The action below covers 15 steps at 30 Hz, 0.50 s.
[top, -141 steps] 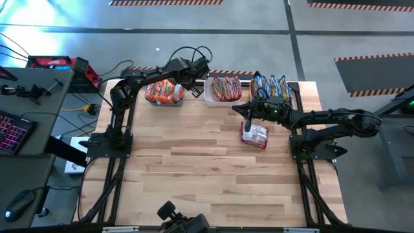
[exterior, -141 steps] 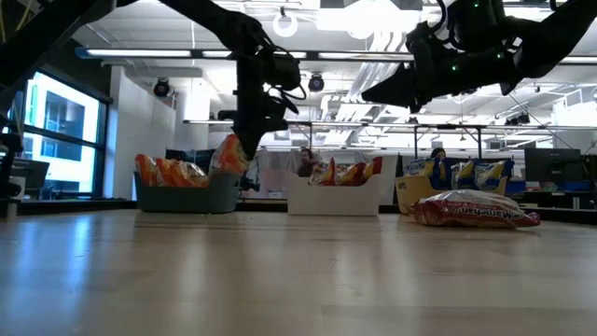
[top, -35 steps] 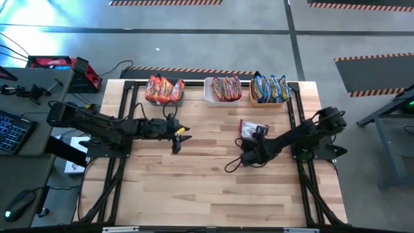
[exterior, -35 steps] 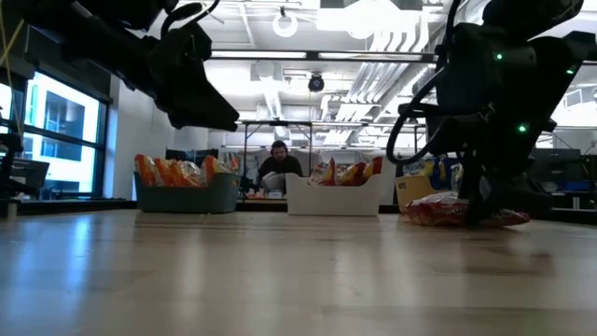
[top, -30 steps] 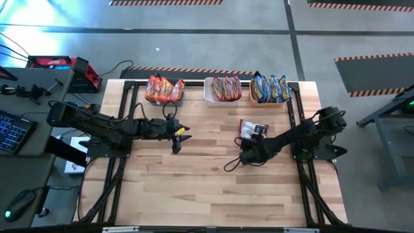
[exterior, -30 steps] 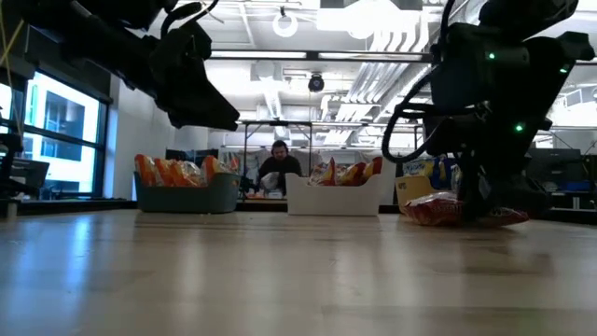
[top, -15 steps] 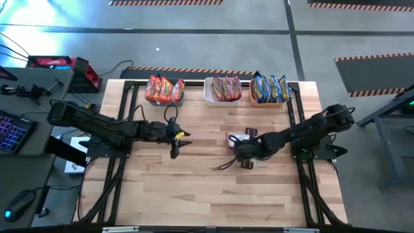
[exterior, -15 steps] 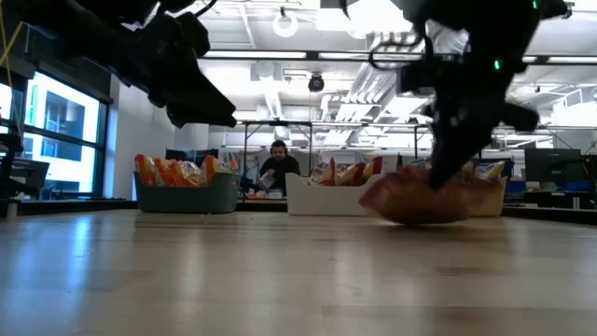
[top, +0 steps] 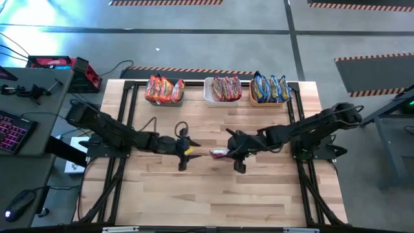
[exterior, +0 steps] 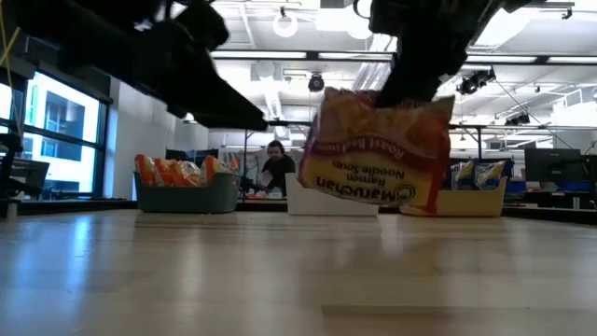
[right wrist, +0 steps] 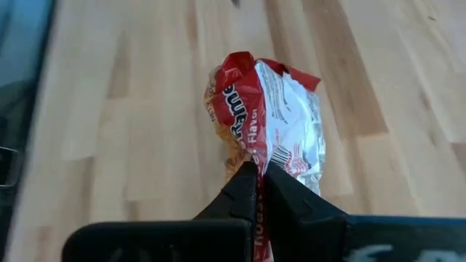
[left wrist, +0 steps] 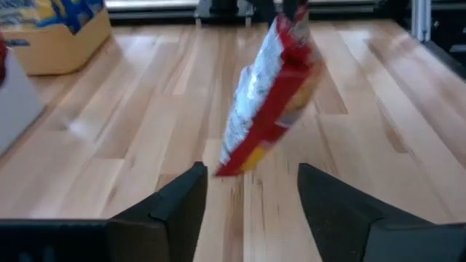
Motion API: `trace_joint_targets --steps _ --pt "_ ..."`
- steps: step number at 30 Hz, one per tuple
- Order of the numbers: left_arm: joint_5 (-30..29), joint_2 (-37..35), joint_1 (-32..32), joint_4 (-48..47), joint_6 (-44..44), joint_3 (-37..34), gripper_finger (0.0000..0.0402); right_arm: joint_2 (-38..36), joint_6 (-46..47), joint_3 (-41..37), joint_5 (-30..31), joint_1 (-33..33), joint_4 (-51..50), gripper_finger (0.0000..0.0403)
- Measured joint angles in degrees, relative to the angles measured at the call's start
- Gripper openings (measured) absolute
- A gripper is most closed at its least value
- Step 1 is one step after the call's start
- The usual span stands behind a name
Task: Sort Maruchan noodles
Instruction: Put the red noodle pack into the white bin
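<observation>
Right gripper (right wrist: 256, 177) pinched tight on one edge seam of a white-maroon noodle packet (right wrist: 266, 120), packet hanging clear of the table (top: 213, 194) near mid-table, between the two arms. Left gripper (left wrist: 251, 191) just beside it, fingers spread, nothing between them, packet's lower corner dangling right in front of the gap. Looks set for a handover, judged from the pose only. Packet judged light: hangs from a single thin pinch without sagging out of the grip. Wrapper crinkly and glossy, so probably slippery; block inside likely brittle, so best not squeezed across the flat middle. Best hold judged to be the crimped end seam or a corner flap, as held at present; free lower edge the obvious spot for a second grip. Low view shows the printed face upside down: "Maruchan", "Ramen Noodle Soup", a flavour line above, too blurred to give for certain. Right wrist view shows "Rame…" and "Flav…" on the red band, fine print on the white back unreadable. Remaining packets standing in three bins along the far edge: orange-red packets (top: 163, 90), maroon-white packets (top: 226, 87), yellow-blue packets (top: 270, 88).
</observation>
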Motion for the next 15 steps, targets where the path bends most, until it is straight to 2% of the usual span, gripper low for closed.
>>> trace_joint_targets --steps 8,15 --pt "0.89 11.74 -1.10 0.16 0.33 9.38 0.0263 -0.05 -1.76 -0.02 -1.27 0.26 2.11 0.0000" --pt "-1.38 19.12 -1.83 0.18 2.18 17.19 0.0275 -0.05 -3.55 -0.04 -1.34 0.26 3.63 0.0000"
